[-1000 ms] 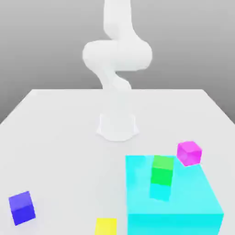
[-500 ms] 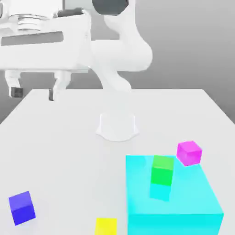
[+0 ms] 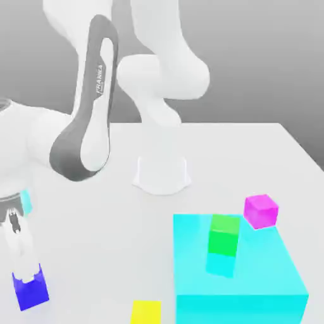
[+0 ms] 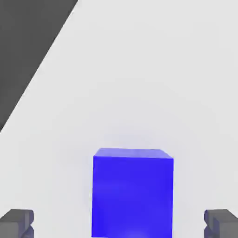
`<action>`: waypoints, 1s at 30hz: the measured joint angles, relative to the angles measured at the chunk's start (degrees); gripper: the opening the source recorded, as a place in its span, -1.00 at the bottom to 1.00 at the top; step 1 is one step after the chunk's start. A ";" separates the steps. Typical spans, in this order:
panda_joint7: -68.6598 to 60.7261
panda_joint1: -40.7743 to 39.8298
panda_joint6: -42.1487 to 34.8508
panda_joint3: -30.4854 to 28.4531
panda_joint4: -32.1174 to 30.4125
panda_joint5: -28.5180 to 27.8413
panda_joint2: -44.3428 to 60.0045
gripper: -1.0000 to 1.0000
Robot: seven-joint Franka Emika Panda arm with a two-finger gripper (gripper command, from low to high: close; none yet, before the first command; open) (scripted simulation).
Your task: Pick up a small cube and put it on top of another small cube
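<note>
While my arm bends low over the exterior view's left edge of the counter (image 3: 95, 240), my hand points straight down at the small cube (image 3: 30, 292), which sits on the counter near that front corner. My fingers (image 4: 16, 222) stand spread wide either side of it, not touching.

A big cyan block (image 3: 253, 278) is sitting on the white table (image 3: 253, 158), toward the exterior view's right. A green cube (image 3: 224, 235) is resting on top of the block near its far edge, and a magenta cube (image 3: 261, 211) is lying on the block's far right corner. A yellow cube (image 3: 146, 312) is lying just left of the block.
</note>
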 joint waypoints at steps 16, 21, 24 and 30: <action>-0.19 3.06 -6.60 1.83 -2.68 -3.16 -9.47 -1.00; -6.01 11.64 -12.87 8.65 -6.64 -4.10 -19.93 -1.00; -9.93 18.15 -16.62 11.38 -9.03 -4.17 -26.14 -1.00; -17.68 26.74 -23.65 17.61 -13.81 -4.15 -37.97 -1.00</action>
